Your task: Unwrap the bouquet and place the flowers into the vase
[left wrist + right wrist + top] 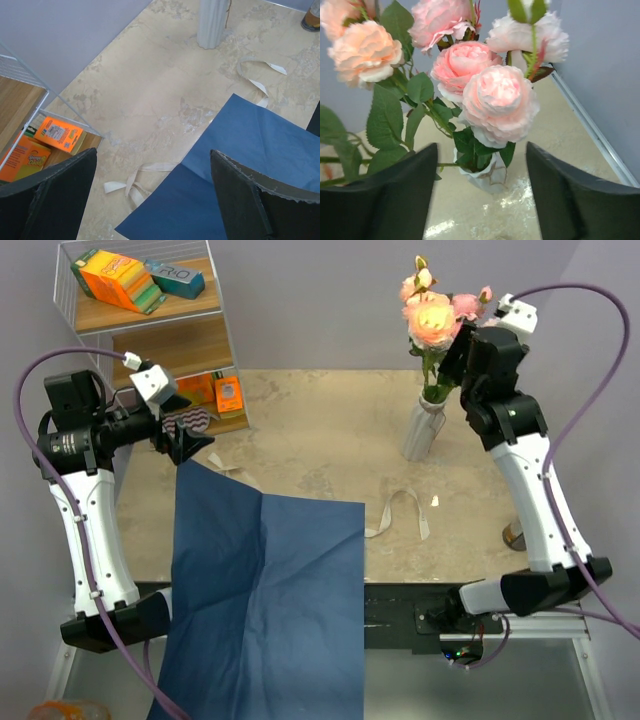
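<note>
Marble tabletop (320,430) — one vase (422,430) of roses (432,322), one blue sheet (265,590); left hand (152,160), right hand (481,146) both agape, empty.

The top external view sits high behind both arms and looks down and forward over the whole tabletop (320,430) to the back wall. The left wrist camera looks steeply down past its own left pincer (152,152), well above the surface. It shares the blue paper (240,150), ribbon (257,82), vase (212,22) foot and wire shelf (150,340) with the overhead. The right wrist camera looks between the fingers of the right pincer (481,146), very near the flowers (500,102), which the overhead also shows.
</note>
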You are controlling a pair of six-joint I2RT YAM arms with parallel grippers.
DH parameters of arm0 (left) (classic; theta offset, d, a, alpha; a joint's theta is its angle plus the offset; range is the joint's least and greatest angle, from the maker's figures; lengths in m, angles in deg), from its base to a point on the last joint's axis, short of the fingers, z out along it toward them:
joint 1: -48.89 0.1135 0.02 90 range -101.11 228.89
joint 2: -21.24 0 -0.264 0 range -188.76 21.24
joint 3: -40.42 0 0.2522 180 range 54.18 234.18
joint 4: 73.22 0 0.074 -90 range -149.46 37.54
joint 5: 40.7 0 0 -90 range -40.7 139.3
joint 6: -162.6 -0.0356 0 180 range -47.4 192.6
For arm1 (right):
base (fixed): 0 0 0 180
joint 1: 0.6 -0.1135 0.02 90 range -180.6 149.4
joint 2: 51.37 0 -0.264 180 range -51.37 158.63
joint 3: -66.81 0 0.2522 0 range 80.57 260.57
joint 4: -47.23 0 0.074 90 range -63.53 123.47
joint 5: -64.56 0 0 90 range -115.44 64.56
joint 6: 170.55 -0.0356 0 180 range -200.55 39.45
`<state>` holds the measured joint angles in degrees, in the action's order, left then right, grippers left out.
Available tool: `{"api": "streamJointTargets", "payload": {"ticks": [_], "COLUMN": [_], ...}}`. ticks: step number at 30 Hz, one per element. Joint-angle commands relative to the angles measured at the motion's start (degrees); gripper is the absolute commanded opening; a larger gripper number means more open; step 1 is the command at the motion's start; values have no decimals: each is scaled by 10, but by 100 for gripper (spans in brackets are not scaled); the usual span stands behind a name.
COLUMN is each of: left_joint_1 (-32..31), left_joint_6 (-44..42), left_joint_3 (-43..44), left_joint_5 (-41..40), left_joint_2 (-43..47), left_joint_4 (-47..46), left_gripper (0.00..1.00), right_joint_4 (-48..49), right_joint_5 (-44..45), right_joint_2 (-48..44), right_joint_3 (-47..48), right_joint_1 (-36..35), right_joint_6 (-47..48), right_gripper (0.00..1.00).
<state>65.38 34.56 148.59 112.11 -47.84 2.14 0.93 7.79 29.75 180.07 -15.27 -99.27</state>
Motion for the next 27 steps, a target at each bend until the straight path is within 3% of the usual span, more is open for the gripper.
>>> {"api": "streamJointTargets", "payload": {"ticks": [1, 3, 8, 9, 13, 18, 27], "left_joint_1": [5, 4, 4, 4, 4, -4, -88], "left_joint_6": [12, 42, 69, 69, 78, 84, 166], "left_joint_3": [3, -10, -57, -67, -132, -153, -199], "left_joint_5": [27, 38, 36, 32, 18, 8, -73], "left_joint_2": [3, 2, 9, 11, 39, 47, 86], "left_joint_4": [-6, -29, -56, -57, -82, -99, -170], "left_gripper": [99, 99, 99, 99, 99, 99, 99], "right_joint_4": [18, 6, -15, -17, -10, -1, 27], "right_joint_5": [-30, -72, -160, -189, -282, -410, -438], "right_joint_2": [-93, -124, -187, -214, -268, -274, -337], "right_joint_3": [-11, -20, -74, -105, -201, -260, -295], "right_joint_1": [-1, -2, -2, -2, -3, -7, -10], "right_joint_6": [-17, -25, -28, -27, -16, -12, -8], "right_gripper": [81, 94, 94, 99, 99, 99, 99]}}
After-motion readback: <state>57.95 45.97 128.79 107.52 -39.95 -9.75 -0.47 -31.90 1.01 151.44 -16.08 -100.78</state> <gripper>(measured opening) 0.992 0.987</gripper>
